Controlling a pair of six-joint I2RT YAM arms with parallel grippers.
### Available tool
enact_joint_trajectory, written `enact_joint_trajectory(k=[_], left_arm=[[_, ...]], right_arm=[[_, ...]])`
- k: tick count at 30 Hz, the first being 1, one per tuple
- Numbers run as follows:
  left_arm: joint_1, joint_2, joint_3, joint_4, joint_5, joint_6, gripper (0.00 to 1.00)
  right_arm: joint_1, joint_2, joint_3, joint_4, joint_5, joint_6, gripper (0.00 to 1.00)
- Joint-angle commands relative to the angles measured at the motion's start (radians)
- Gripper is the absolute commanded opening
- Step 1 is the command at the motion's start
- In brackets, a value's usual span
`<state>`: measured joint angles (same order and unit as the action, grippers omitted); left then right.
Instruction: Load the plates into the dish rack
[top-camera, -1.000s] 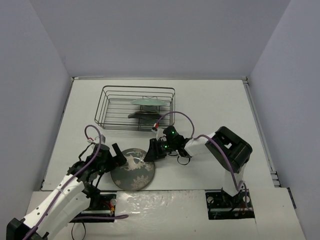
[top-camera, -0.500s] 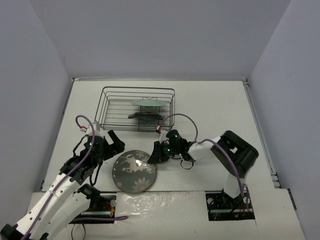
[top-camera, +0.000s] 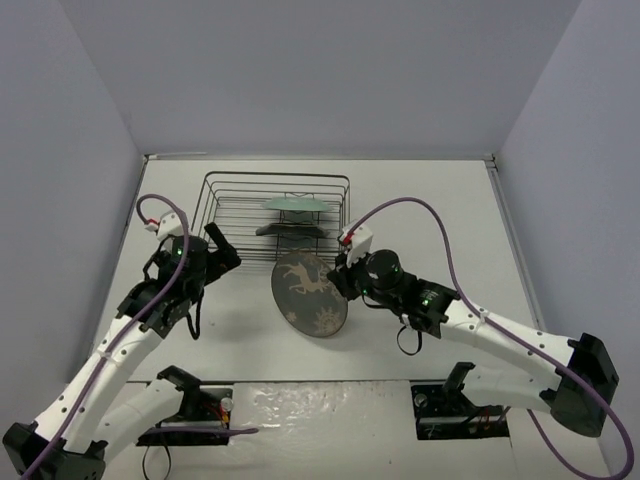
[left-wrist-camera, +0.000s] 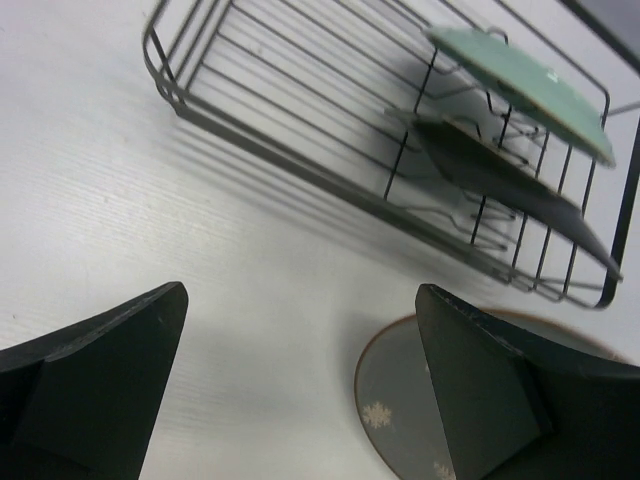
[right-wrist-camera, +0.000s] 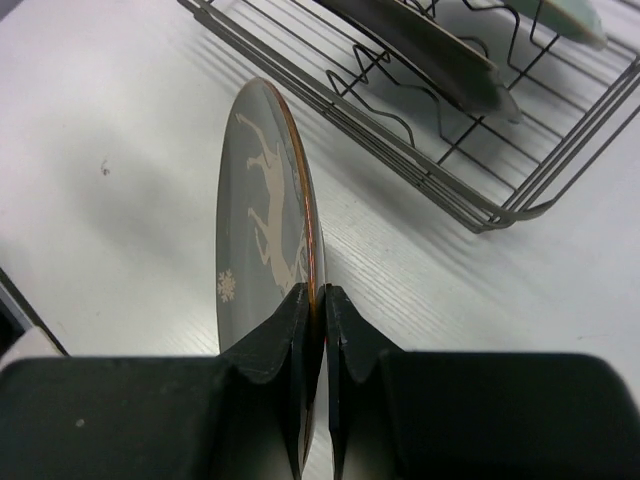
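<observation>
The dark grey deer plate hangs tilted on edge above the table, in front of the dish rack. My right gripper is shut on its rim. The mint-green plate and the dark teal plate stand in the rack's right half. My left gripper is open and holds nothing, left of the deer plate by the rack's near left corner.
White walls close in the table on three sides. The arm bases sit at the near edge. A purple cable arcs over the right arm.
My right gripper closed on the deer plate's rim, lifted it off the table and tipped it on edge nearer the rack. My left arm drew back from the plate towards the rack's left corner.
</observation>
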<state>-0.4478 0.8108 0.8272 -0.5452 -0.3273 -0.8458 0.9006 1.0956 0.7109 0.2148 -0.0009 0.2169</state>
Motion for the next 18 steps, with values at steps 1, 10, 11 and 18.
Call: enact_joint_trajectory(k=[1,10,11,18], left_arm=[[0.135,0.112,0.150,0.033,-0.001,0.074,0.97],[0.441,0.403,0.350,0.172,0.358,0.509,0.97],[0.463,0.447,0.387,0.165,0.410,0.553,0.97],[0.541,0.603,0.478,0.132,0.421,0.659,0.70]], right_arm=[[0.098,-0.054,0.138,0.081,0.162,-0.162,0.00],[0.126,0.023,0.365,-0.015,0.193,-0.268,0.00],[0.126,0.050,0.396,-0.040,0.214,-0.260,0.00],[0.142,0.080,0.457,0.021,0.198,-0.516,0.00]])
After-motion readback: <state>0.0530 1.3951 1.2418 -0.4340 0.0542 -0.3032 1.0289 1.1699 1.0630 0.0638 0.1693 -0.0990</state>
